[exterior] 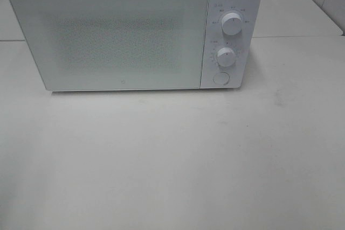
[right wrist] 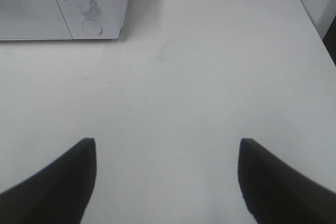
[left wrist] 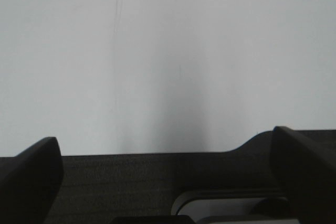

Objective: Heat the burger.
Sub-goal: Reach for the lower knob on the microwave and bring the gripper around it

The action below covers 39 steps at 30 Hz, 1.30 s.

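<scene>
The burger was nowhere we could see. The white microwave [exterior: 135, 33], at the table's [exterior: 172, 160] 12 o'clock, had its door [exterior: 108, 57] shut, contents hidden. Its 2 dials' [exterior: 232, 24] labels were unreadable. Our left gripper [left wrist: 165, 140] and right gripper [right wrist: 167, 145] gaped, empty.

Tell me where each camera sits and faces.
Exterior high: mounted high, facing down at the closed microwave and table; no arms show.
Left wrist: left arm, facing plain white surface; open left pincer shows.
Right wrist: right arm, facing table and microwave; open right pincer shows.
Shared: exterior high and right wrist both show the microwave.
</scene>
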Available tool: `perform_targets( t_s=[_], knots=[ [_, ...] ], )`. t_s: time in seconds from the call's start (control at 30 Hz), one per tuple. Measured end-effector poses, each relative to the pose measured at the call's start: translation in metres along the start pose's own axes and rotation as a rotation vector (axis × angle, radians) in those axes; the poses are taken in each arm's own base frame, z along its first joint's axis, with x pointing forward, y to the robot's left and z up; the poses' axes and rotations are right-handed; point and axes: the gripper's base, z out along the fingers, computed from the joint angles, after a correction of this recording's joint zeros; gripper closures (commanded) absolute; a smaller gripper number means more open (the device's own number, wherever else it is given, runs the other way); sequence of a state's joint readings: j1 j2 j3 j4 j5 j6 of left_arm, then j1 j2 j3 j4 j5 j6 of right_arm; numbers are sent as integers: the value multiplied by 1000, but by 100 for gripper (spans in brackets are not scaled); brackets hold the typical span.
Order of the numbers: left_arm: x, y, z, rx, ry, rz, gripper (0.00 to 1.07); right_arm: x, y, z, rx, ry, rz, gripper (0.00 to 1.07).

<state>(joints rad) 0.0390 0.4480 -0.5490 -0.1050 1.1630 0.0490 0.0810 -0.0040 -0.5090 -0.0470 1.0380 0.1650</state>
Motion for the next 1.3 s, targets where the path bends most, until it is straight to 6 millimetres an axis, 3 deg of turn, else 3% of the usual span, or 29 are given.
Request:
perform_targets(
  t_s=[0.4, 0.67, 1.3],
  knots=[
    [27, -3, -30, -4, -278, 25, 6, 0, 0, 0, 0, 0, 0, 35],
    [47, -2, -38, -29, -500, 44, 6, 0, 0, 0, 0, 0, 0, 35],
    [47, -1, -39, -34, -516, 45, 6, 0, 0, 0, 0, 0, 0, 35]
  ],
)
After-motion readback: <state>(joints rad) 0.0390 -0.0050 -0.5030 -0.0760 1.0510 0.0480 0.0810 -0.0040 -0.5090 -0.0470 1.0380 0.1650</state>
